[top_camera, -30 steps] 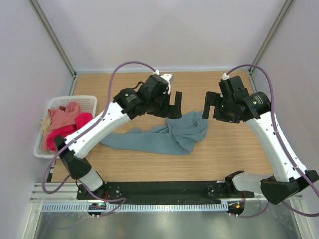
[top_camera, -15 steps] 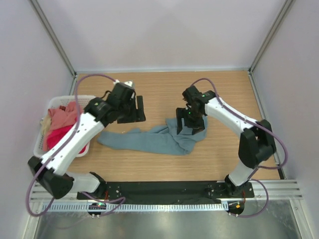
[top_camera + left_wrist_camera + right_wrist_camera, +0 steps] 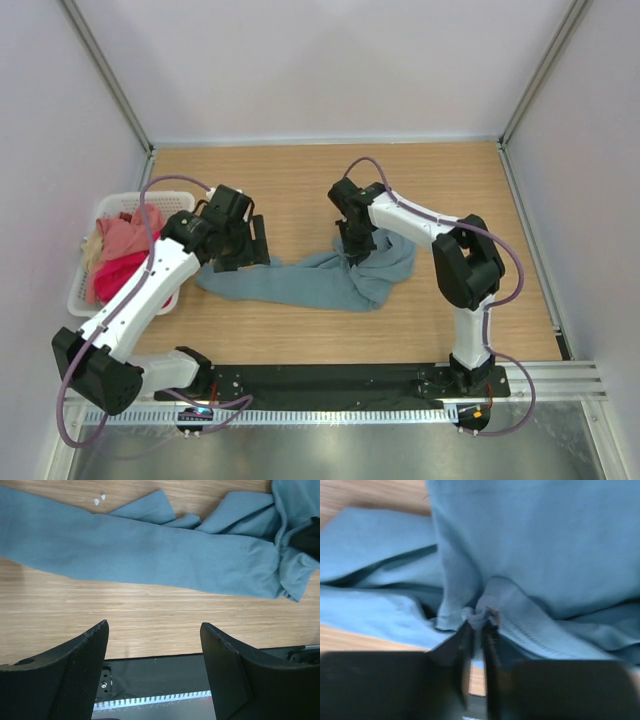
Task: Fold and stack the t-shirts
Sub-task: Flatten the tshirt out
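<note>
Grey-teal t-shirt (image 3: 320, 283) is flat on the table (image 3: 450, 180), roughly mid-table and a bit toward the near edge. It is strung out as a long crumpled band running left to right, not folded, and its right end is bunched into a thicker heap. The right gripper (image 3: 356, 246) is down on that heap at its far-left side, with the arm reaching in from the right edge. In the right wrist view the right gripper (image 3: 479, 626) has its jaws drawn narrow, and a small pucker of the t-shirt (image 3: 545, 555) with a stitched hem is pinched between the tips, so it has hold of cloth. The left gripper (image 3: 243, 243) sits over the band's left end, on the far side of it. Its jaws are wide with nothing between them. From the left wrist, the left gripper (image 3: 155, 630) frames only bare wood and the black base plate (image 3: 155, 667) at the near edge. The t-shirt (image 3: 150, 555) runs across the frame beyond the fingertips, clear of them. The left gripper is well off the table. Two tiny white specks (image 3: 99, 499) lie on the wood just past the cloth. The white slotted basket (image 3: 76, 300) sits at the table's left edge and holds the other shirts in a loose pile. Salmon pink shirt (image 3: 125, 238) is on top, crimson-pink shirt (image 3: 112, 275) is toward the near side, and a bit of cream shirt (image 3: 90, 247) shows at the basket's left side. No folded stack on the table yet.
</note>
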Tool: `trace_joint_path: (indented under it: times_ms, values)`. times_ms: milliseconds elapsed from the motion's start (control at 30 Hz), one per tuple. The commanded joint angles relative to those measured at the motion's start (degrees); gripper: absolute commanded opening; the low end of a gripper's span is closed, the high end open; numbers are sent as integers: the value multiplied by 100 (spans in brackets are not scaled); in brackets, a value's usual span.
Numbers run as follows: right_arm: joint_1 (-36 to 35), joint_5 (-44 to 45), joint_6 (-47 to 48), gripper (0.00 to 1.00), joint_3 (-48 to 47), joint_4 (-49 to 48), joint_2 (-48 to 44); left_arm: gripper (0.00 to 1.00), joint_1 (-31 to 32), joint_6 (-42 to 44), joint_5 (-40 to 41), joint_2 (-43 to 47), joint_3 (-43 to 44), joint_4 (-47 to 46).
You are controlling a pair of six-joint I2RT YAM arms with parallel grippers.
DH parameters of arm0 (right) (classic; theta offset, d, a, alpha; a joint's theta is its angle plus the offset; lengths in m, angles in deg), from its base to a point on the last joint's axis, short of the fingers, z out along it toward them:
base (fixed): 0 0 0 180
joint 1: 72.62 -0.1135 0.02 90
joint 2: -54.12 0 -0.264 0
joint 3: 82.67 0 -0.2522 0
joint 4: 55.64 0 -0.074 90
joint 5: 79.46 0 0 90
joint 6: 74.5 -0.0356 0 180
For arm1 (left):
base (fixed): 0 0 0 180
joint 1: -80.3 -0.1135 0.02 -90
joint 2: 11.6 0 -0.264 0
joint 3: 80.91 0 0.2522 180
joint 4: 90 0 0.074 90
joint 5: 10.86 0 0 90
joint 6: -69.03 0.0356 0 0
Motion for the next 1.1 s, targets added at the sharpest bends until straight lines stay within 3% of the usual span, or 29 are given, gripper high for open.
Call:
trace_joint_path:
  times_ms: [0, 33, 233, 333, 467, 633, 700, 767, 833, 867, 967, 1067]
  values:
    - [205, 775, -3, 7, -518, 130, -148, 75, -133, 33, 10, -45, -100, 49]
    - [275, 985, -12, 2, -606, 322, -270, 76, -150, 42, 19, -89, -83, 14]
    - [575, 1602, -12, 1, -696, 1210, -1675, 79, -229, 51, -104, -694, 66, -259]
    - [671, 1603, -370, 1, 347, 1334, -2773, 78, -238, 86, -350, -1054, 137, -408]
    - [1145, 1032, -1004, 1, 2419, 1449, -4136, 77, -238, 139, -412, -1257, 225, -479]
    - [1787, 583, -1234, 3, 3356, 1659, -5359, 76, -256, 183, -113, -1258, 286, -374]
    - [1919, 609, -1207, 10, 3436, 1660, -5343, 77, -291, 235, 27, -1275, 356, -321]
    - [1955, 652, -1085, 23, 3314, 1686, -5142, 77, -326, 288, 124, -1319, 409, -224]
    - [1955, 819, -936, 42, 3164, 1599, -4983, 79, -353, 367, 238, -1407, 453, -189]
    - [1964, 863, -822, 58, 2928, 1555, -4773, 79, -387, 402, 256, -1433, 471, -154]
    - [1946, 829, -461, 72, 2166, 1344, -4238, 79, -432, 517, 203, -1495, 567, -66]
    - [1753, 469, -320, 75, 1348, 905, -3359, 79, -432, 631, 317, -1320, 542, 14]
